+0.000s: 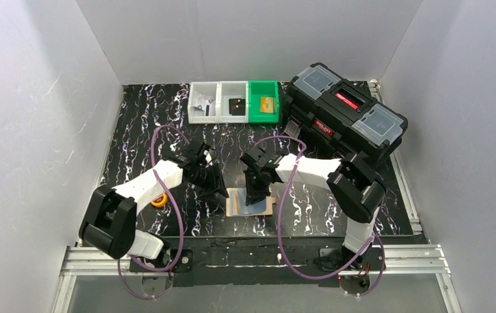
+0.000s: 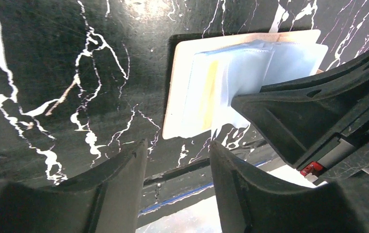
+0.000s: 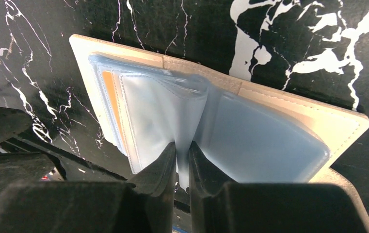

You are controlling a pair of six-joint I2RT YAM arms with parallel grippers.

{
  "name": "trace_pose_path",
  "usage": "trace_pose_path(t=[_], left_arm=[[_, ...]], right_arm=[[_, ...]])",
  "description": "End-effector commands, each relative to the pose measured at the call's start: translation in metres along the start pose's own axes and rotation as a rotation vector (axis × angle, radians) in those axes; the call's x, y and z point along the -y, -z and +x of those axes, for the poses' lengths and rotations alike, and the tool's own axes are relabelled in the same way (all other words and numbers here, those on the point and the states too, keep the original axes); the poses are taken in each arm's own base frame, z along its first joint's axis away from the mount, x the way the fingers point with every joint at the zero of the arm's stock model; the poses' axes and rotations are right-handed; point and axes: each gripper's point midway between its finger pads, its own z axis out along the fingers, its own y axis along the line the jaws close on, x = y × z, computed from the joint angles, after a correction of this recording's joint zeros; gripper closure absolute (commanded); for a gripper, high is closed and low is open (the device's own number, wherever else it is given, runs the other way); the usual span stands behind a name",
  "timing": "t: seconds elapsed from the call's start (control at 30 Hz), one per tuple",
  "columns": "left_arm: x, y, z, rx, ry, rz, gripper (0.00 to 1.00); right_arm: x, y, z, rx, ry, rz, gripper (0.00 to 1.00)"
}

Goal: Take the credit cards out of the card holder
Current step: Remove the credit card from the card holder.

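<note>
The cream-beige card holder (image 1: 250, 203) (image 2: 180, 87) (image 3: 340, 121) lies open on the black marbled table, its pale blue plastic sleeves fanned out. A tan-gold credit card (image 3: 108, 87) (image 2: 210, 90) shows inside a sleeve on its left half. My right gripper (image 1: 256, 194) (image 3: 182, 145) is over the holder's middle, shut on a thin pale blue sleeve page that stands up between its fingers. My left gripper (image 1: 218, 188) (image 2: 177, 145) hangs just left of the holder, open, with nothing between its fingers. The right gripper's body (image 2: 313, 111) covers the holder's right half in the left wrist view.
A large black toolbox (image 1: 346, 114) stands at the back right. Two white bins (image 1: 219, 101) and a green bin (image 1: 263, 101) line the back. A yellow tape measure (image 1: 159, 201) lies by the left arm. The holder sits close to the table's near edge (image 2: 197, 191).
</note>
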Motion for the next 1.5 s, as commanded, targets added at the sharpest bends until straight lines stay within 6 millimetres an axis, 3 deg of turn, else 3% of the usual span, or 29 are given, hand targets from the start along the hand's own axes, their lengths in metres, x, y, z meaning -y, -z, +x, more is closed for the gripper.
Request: trace_pose_path(t=[0.0,0.37,0.93,1.1,1.47], left_arm=[[0.012,-0.003,0.005,-0.029,0.0,0.028,0.54],[0.033,-0.017,0.011,-0.079,0.004,0.093,0.69],[0.048,-0.047,0.018,-0.132,-0.013,0.084,0.78],[0.049,-0.049,0.02,-0.133,-0.017,0.084,0.83],[0.054,-0.047,0.018,-0.11,-0.017,0.093,1.0]], right_arm=[[0.024,-0.015,0.017,-0.051,-0.007,0.018,0.82],[0.024,-0.022,0.024,-0.107,-0.075,-0.105,0.88],[0.023,-0.021,0.023,-0.122,-0.107,-0.14,0.89],[0.014,-0.008,0.013,-0.09,-0.086,-0.155,0.83],[-0.012,0.038,-0.017,0.008,-0.04,-0.203,0.56]])
